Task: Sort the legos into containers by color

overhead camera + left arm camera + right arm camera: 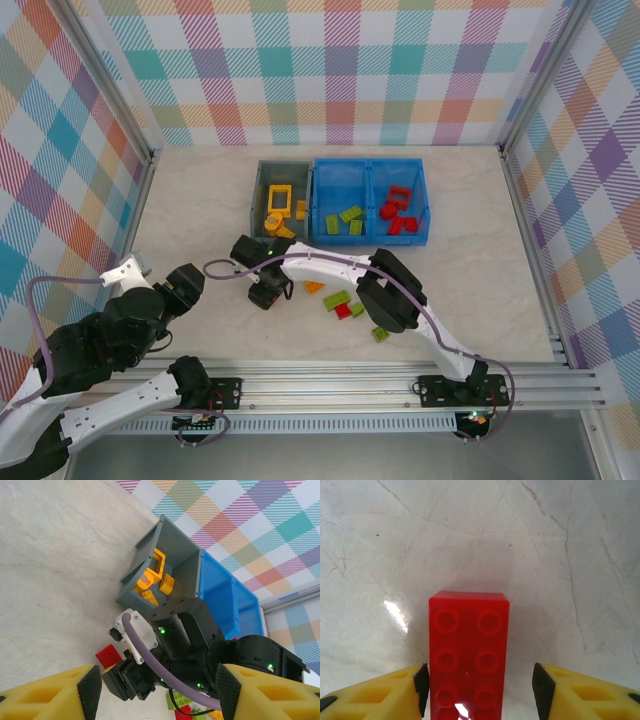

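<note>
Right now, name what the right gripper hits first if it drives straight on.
The right gripper meets the red brick first, sitting between its open jaws; the table lies just behind, probably.

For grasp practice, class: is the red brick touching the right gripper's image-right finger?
Apart. Right wrist view shows bare table between red brick and that finger.

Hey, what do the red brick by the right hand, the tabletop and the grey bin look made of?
Red brick: glossy moulded plastic, going by its studs and bright glare spot. Tabletop: smooth, pale, marble-veined, slightly shiny; laminate or stone, hard to tell. Grey bin: probably matte moulded plastic, with thin, evenly dull walls.
</note>
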You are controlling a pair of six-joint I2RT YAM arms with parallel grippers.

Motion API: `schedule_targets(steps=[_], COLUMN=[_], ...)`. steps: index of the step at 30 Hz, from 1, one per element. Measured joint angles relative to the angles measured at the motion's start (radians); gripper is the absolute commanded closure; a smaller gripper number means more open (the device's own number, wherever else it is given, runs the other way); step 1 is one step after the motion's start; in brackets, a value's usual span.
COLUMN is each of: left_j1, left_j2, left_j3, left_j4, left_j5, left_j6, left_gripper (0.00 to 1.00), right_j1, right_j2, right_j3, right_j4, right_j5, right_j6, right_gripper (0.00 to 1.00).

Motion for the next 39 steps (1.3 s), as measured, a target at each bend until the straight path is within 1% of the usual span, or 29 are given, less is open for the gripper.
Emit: schedule_targets(steps=[2,4,10,13,15,17,21,22,24,26,28,30,32,34,36,39], left_j1=[0.000,0.000,0.000,0.000,0.000,0.000,0.000,0.000,0.000,0.000,0.000,0.000,-0.001,-0.008,-0.020,-0.047], left_j2=[0.003,0.003,0.003,0.002,0.002,0.004,0.058,0.089,0.165,0.270,0.385,0.515,0.628,0.739,0.829,0.948], left_j3=[0.000,0.000,0.000,0.001,0.003,0.010,0.072,0.095,0.138,0.180,0.215,0.248,0.272,0.281,0.284,0.327], left_j4=[-0.001,-0.002,-0.003,-0.006,-0.006,-0.005,0.008,0.024,0.058,0.106,0.156,0.216,0.269,0.331,0.371,0.394], left_j5=[0.001,0.001,0.000,0.000,0.001,0.004,0.040,0.056,0.094,0.146,0.208,0.278,0.338,0.390,0.422,0.431], left_j6=[0.000,0.000,0.000,-0.001,0.000,0.015,0.074,0.097,0.138,0.185,0.226,0.260,0.282,0.296,0.309,0.328], left_gripper=[0.36,0.36,0.35,0.34,0.34,0.33,0.32,0.31,0.31,0.31,0.32,0.34,0.35,0.35,0.36,0.36], right_j1=[0.002,0.002,0.002,0.002,0.002,-0.005,-0.040,-0.065,-0.146,-0.273,-0.406,-0.540,-0.646,-0.722,-0.773,-0.816], right_j2=[0.002,0.002,0.001,-0.027,-0.074,-0.158,-0.430,-0.511,-0.672,-0.824,-0.922,-0.968,-0.956,-0.899,-0.812,-0.652], right_j3=[0.000,0.000,-0.002,-0.039,-0.094,-0.166,-0.327,-0.364,-0.428,-0.491,-0.545,-0.594,-0.621,-0.623,-0.599,-0.514], right_j4=[-0.003,-0.006,0.000,0.017,0.027,0.035,0.060,0.066,0.076,0.090,0.095,0.093,0.092,0.093,0.093,0.097], right_j5=[-0.005,-0.008,-0.007,-0.006,-0.003,0.004,0.015,0.018,0.018,0.022,0.026,0.014,-0.020,-0.058,-0.096,-0.140], right_j6=[0.018,0.031,0.054,0.066,0.077,0.095,0.145,0.160,0.193,0.230,0.262,0.291,0.310,0.316,0.315,0.312], right_gripper=[0.53,0.57,0.66,0.66,0.67,0.67,0.66,0.66,0.65,0.65,0.64,0.64,0.64,0.64,0.64,0.64])
